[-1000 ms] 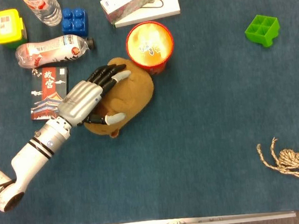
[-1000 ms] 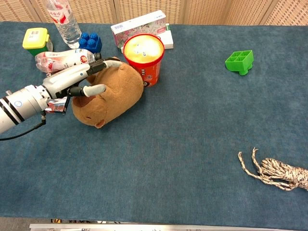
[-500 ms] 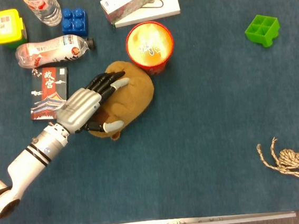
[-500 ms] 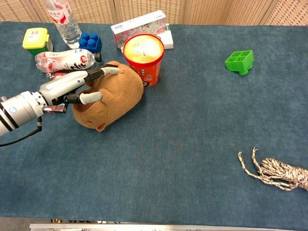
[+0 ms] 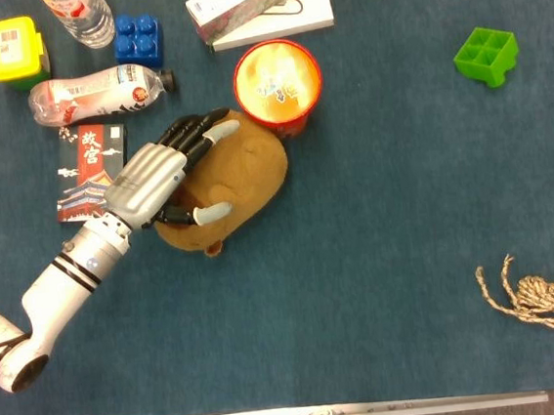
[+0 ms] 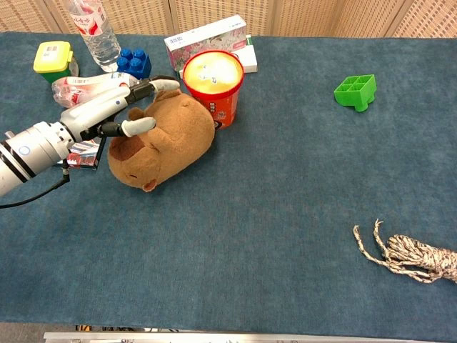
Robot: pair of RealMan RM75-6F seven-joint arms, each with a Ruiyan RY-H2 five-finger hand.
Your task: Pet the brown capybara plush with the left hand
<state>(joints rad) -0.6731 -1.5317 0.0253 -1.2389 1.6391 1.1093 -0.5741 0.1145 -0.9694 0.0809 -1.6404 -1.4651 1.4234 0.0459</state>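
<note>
The brown capybara plush (image 5: pixel 240 177) (image 6: pixel 171 139) lies on the blue cloth, left of centre, against a red cup. My left hand (image 5: pixel 161 174) (image 6: pixel 118 114) lies flat over the plush's left side, palm down and holding nothing. Its dark fingers (image 5: pixel 196 132) reach across the plush's far end toward the cup. The thumb (image 5: pixel 214 212) rests on the plush's near flank. In the chest view the hand sits just at the top of the plush's back. My right hand shows in neither view.
A red cup (image 5: pixel 278 85) touches the plush's far side. A lying bottle (image 5: pixel 99 92), a card box (image 5: pixel 92 171), a blue brick (image 5: pixel 137 37), a yellow box (image 5: pixel 16 48) and a tissue box (image 5: pixel 253 4) crowd the far left. A green tray (image 5: pixel 486 54) and a rope (image 5: pixel 551 297) lie right.
My left hand slid back toward me along the plush, then forward again toward the cup, ending slightly further left than a second ago. The plush shifted a little under it.
</note>
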